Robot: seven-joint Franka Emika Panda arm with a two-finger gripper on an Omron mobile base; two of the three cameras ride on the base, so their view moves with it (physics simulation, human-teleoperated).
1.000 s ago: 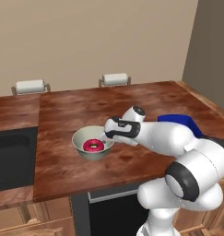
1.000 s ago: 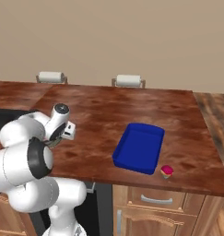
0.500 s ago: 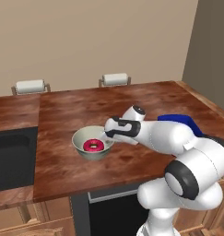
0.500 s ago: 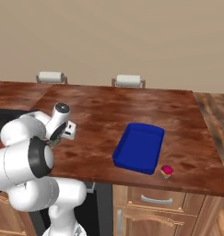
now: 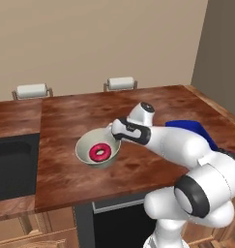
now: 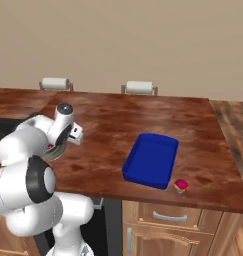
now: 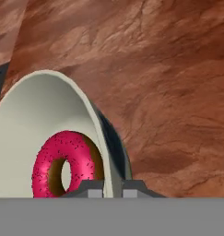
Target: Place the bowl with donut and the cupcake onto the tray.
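The pale grey-green bowl (image 5: pixel 92 145) sits on the wooden counter with the pink-iced donut (image 5: pixel 100 152) lying inside it. My gripper (image 5: pixel 114 133) is shut on the bowl's right rim. In the hand view the rim of the bowl (image 7: pixel 62 92) runs down between my gripper's (image 7: pixel 111 189) two fingertips, with the donut (image 7: pixel 65 163) just left of them. The blue tray (image 6: pixel 150 160) lies well to the right of the bowl, its corner (image 5: pixel 191 127) showing behind my arm. The cupcake (image 6: pixel 181 186) stands on the counter by the tray's near right corner.
A dark sink (image 5: pixel 12 164) is sunk into the counter left of the bowl. Two white rolls (image 5: pixel 32 90) (image 5: pixel 121 83) stand along the back edge. The counter's front edge runs just below the bowl, and its right end lies past the tray.
The fingers have closed from wide open onto the bowl's rim. The arm has risen a little, tipping up the bowl's right side and shifting the donut with it.
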